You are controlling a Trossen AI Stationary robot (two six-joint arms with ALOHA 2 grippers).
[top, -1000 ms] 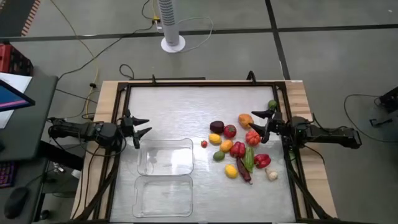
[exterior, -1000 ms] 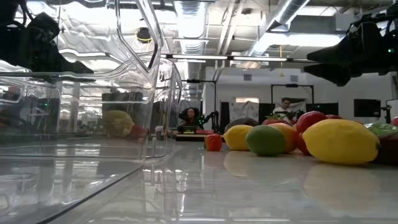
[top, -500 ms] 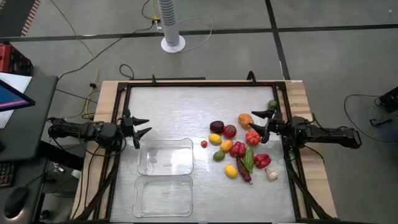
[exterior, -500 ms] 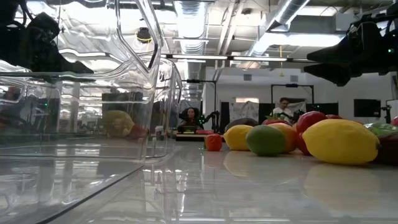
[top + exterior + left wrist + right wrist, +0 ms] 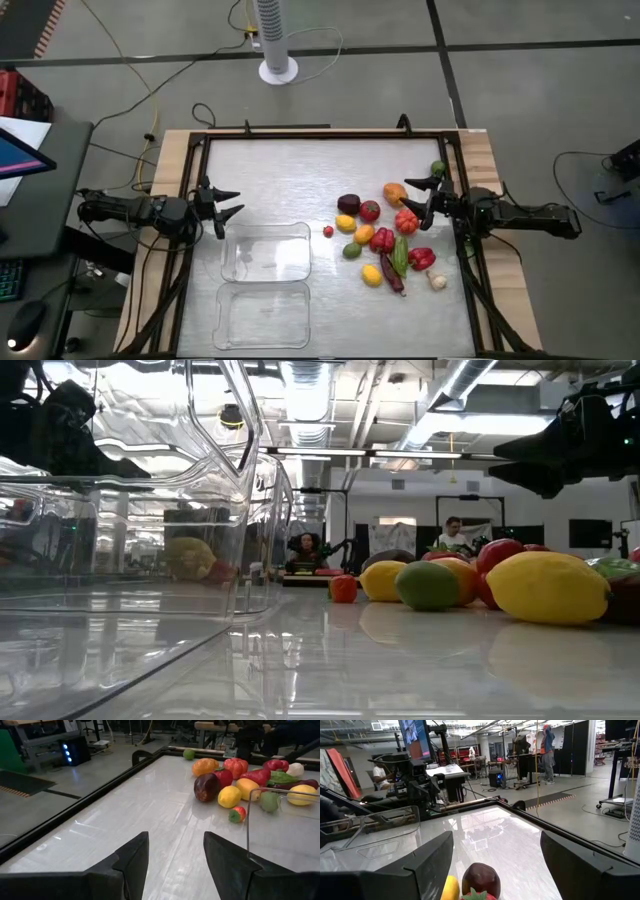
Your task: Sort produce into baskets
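The produce (image 5: 385,235) lies in a cluster right of the table's centre: red, orange, yellow, green and dark purple pieces, a white garlic (image 5: 437,282) at its near right, and a lime (image 5: 438,168) apart at the far right. Two clear baskets (image 5: 265,252) (image 5: 264,314) sit at the near left, both empty. My left gripper (image 5: 229,205) is open at the table's left edge, just beyond the farther basket. My right gripper (image 5: 413,198) is open, above the cluster's right side, touching nothing.
A black raised frame (image 5: 320,136) borders the metal tabletop. Bare tabletop (image 5: 290,180) lies between the two grippers, beyond the baskets. In the low view the near basket's wall (image 5: 120,560) fills the left, the produce (image 5: 545,586) the right. People show in the room behind.
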